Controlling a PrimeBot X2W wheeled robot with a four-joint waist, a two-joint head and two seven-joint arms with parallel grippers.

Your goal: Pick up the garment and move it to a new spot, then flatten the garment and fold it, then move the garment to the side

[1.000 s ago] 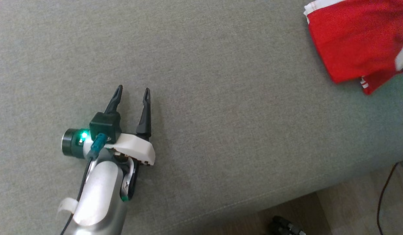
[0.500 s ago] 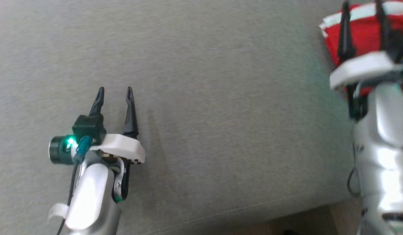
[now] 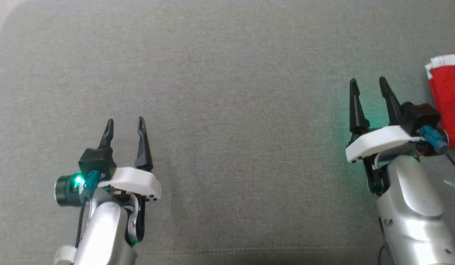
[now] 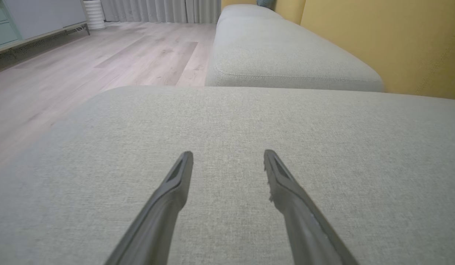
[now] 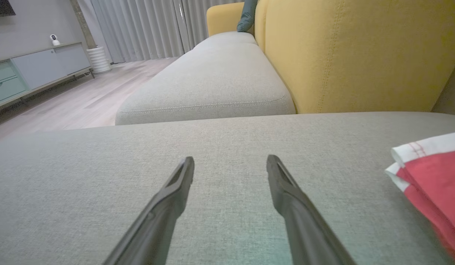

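Red garment, right wrist view

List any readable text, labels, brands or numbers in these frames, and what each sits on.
Nothing legible.
Small dark mark at the silver left arm's wrist: too small and blurred to read.
Small dark mark on the silver right forearm: too blurred to read.
Red folded garment with white trim: no print on the part in view, only red stitching on the trim.
Grey woven fabric cushion: plain, no label.
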